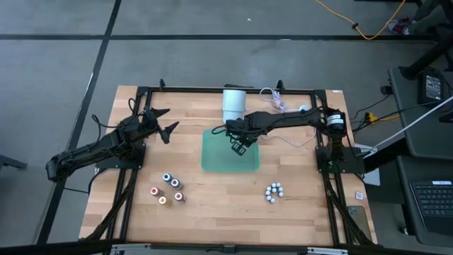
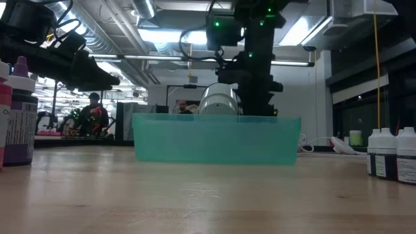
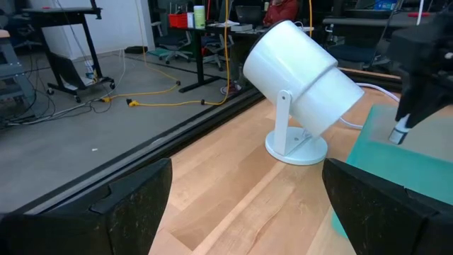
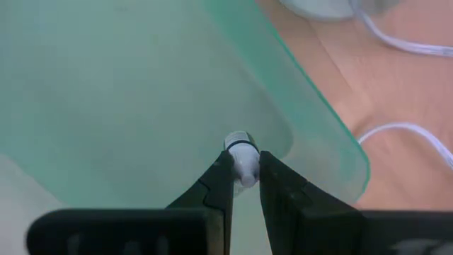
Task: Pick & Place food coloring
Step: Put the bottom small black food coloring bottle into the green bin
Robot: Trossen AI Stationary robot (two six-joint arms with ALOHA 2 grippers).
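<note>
Left gripper (image 1: 164,122) waits at about 9 o'clock on the table (image 1: 212,205), fingers spread wide, holding nothing; its wrist view looks past them at the white lamp (image 3: 301,67).

At about 7 o'clock stand five coloured-top bottles (image 1: 168,189), untouched, well apart from the green tray (image 1: 212,161).

Tray sits near table centre. Right gripper (image 1: 238,145) hangs over the tray's 12 o'clock half. The right wrist view shows its fingers (image 4: 216,185) clamped on one small white-capped bottle (image 4: 241,157), held over the tray floor near a corner. Cannot tell whether the bottle touches the floor yet.

At about 5 o'clock, a cluster of white-capped bottles (image 1: 274,191) waits on the wood.

Progress, judged: no bottle lies loose in the tray in any view, so this looks like the first placement, not yet released. Remaining: release, then both clusters. Early stage.
</note>
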